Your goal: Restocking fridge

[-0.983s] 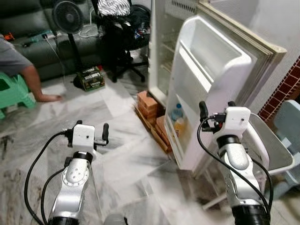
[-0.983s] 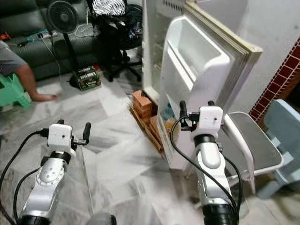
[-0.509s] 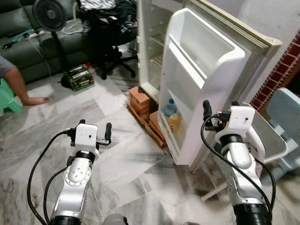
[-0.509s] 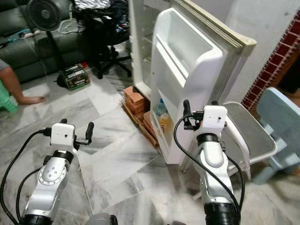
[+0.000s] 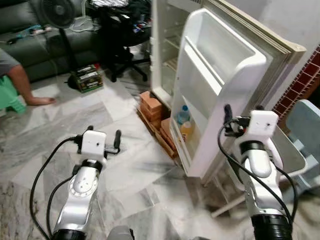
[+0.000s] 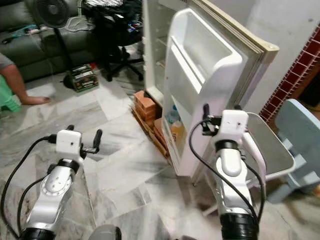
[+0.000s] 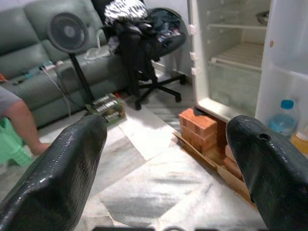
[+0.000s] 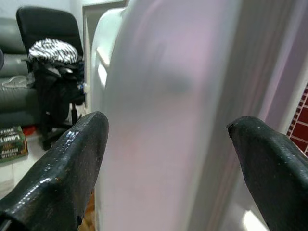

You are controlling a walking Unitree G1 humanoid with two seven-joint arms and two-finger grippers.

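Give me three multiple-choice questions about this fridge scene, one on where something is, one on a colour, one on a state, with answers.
1. Where do the bottles stand?
A. On the floor by the fan
B. In the fridge door's bottom shelf
C. On the green stool

2. What colour is the cap of the clear bottle?
A. Blue
B. Red
C. Black

3. How is the fridge door?
A. Shut
B. Taken off
C. Swung open

Answers:
1 B: the bottles sit low in the fridge door.
2 A: the left wrist view shows a blue cap.
3 C: the door stands open, showing the shelves inside; the right gripper faces its edge with fingers apart.
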